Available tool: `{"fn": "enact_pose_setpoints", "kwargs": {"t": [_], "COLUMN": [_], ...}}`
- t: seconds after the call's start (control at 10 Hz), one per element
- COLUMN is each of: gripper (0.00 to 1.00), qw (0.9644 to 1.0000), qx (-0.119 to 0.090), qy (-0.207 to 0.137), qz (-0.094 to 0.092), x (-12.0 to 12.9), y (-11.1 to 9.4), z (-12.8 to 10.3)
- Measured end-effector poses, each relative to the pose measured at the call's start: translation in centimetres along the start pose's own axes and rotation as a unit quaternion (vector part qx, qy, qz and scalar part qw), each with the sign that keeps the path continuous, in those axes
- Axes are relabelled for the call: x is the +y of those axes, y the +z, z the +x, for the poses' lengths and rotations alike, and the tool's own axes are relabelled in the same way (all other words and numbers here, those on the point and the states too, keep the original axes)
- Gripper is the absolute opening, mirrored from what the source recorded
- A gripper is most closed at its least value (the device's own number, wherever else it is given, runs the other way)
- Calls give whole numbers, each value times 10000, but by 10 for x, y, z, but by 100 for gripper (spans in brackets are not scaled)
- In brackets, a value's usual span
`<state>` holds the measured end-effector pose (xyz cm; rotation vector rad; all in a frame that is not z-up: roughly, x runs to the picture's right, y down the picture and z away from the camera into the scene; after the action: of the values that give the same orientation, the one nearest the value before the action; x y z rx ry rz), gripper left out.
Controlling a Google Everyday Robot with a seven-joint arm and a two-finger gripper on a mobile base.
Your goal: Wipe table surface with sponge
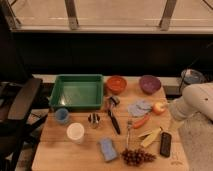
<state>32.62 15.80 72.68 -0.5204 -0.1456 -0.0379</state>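
Note:
The blue sponge [107, 149] lies flat on the light wooden table surface [90, 150], near the front edge and a little left of centre. A white arm segment [195, 104] shows, reaching in from the right edge beside the table's right end, well away from the sponge. The gripper itself is in view. Nothing touches the sponge.
On the table stand a green tray [77, 77], an orange bowl [116, 83], a purple bowl [150, 83], a blue cup [62, 115], a white cup [75, 132], grapes [136, 157], a black block [165, 144], a carrot [141, 121] and an apple [159, 107]. A black chair [20, 105] stands left.

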Motion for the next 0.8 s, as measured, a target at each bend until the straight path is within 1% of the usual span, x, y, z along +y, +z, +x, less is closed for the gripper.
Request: {"fn": "enact_pose_setpoints", "kwargs": {"t": [0.3, 0.4, 0.5, 0.6, 0.7, 0.8], "gripper": [70, 70, 70, 70, 70, 70], "qw": [10000, 10000, 9997, 9981, 9919, 9834], "qx": [8, 20, 17, -31, -86, -125], "qy": [-12, -64, -249, -600, -1246, -1771], "qz": [-3, -8, -62, -114, -235, -369], "x": [0, -1, -5, -10, -12, -9], "y": [0, -2, -4, -7, -5, -2], "z": [0, 0, -4, -14, -31, -45]}}
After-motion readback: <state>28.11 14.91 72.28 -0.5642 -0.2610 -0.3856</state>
